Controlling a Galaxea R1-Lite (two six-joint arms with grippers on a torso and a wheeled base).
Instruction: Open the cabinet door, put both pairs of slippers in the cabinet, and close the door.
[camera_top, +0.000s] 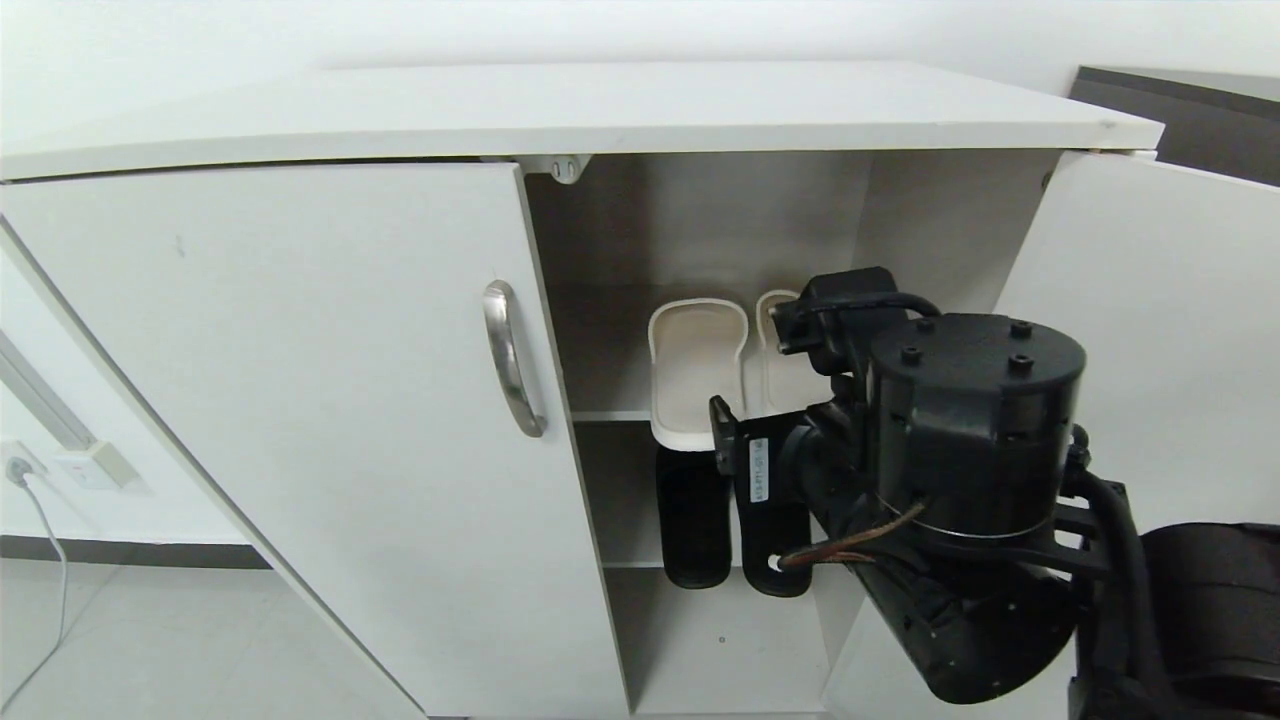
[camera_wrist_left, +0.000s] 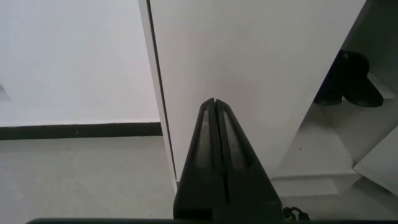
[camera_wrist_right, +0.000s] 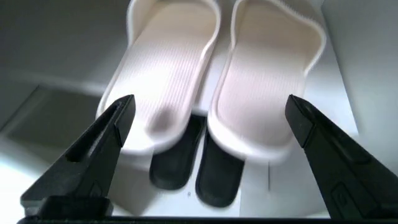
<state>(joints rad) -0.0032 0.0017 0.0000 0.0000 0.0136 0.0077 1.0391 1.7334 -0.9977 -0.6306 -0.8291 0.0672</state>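
Observation:
The white cabinet (camera_top: 600, 105) has its left door (camera_top: 270, 400) shut and its right door (camera_top: 1150, 330) swung open. A white pair of slippers (camera_top: 697, 370) lies on the upper shelf, toes overhanging its front edge. A black pair (camera_top: 695, 520) lies on the shelf below. My right arm (camera_top: 960, 430) is in front of the opening. My right gripper (camera_wrist_right: 208, 109) is open just short of the white pair (camera_wrist_right: 249, 81), touching neither pair, with the black pair (camera_wrist_right: 199, 168) underneath. My left gripper (camera_wrist_left: 214, 102) is shut on nothing, low before the left door (camera_wrist_left: 249, 56).
A curved metal handle (camera_top: 510, 355) sits on the shut left door. At the far left, a wall socket (camera_top: 20, 465) has a cable hanging to the pale floor (camera_top: 130, 640). A dark panel (camera_top: 1180, 110) stands behind the cabinet at the right.

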